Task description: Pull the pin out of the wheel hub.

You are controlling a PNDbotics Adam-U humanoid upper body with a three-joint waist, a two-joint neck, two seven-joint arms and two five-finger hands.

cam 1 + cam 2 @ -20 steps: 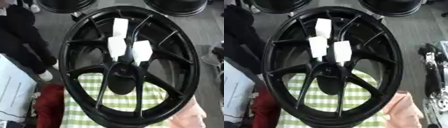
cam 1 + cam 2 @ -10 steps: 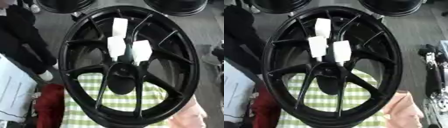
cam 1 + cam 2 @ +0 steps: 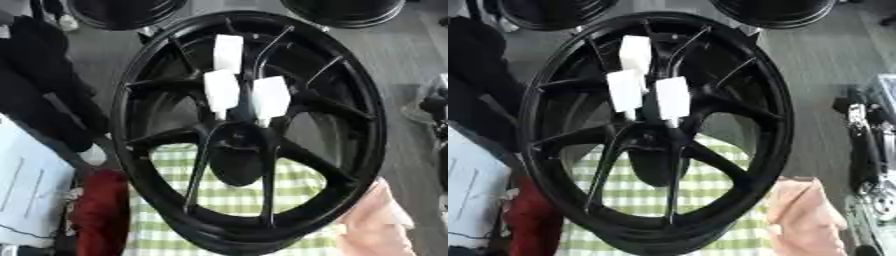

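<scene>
A large black wheel hub (image 3: 249, 130) fills the middle of both views, seen face-on with its spokes fanning out from a dark centre boss. Three white rectangular pieces stand among the upper spokes: one higher up (image 3: 228, 52), one lower on the left (image 3: 222, 91) and one lower on the right (image 3: 270, 97), the two lower ones just beside each other above the boss. Which of them, if any, is the pin cannot be told; their faces are plain white, with no lettering to read. Behind the lower half of the hub lies a green-and-white checked cloth (image 3: 236, 197), showing through the gaps between the spokes. To its left is a dark red thing (image 3: 101, 210), and further left a white sheet (image 3: 26, 192) with faint lines on it, too blurred to read. A pale pink shape (image 3: 802, 212) sits near the hub's lower right rim. Two more dark rims (image 3: 122, 10) (image 3: 346, 10) lie at the far edge. No brand mark can be made out on the hub. A black and silver mechanism (image 3: 868, 135) stands at the right edge of the right eye view, well apart from the hub; whether it is the robot's right hand, and how any fingers stand, cannot be told. The left hand shows in neither view.
</scene>
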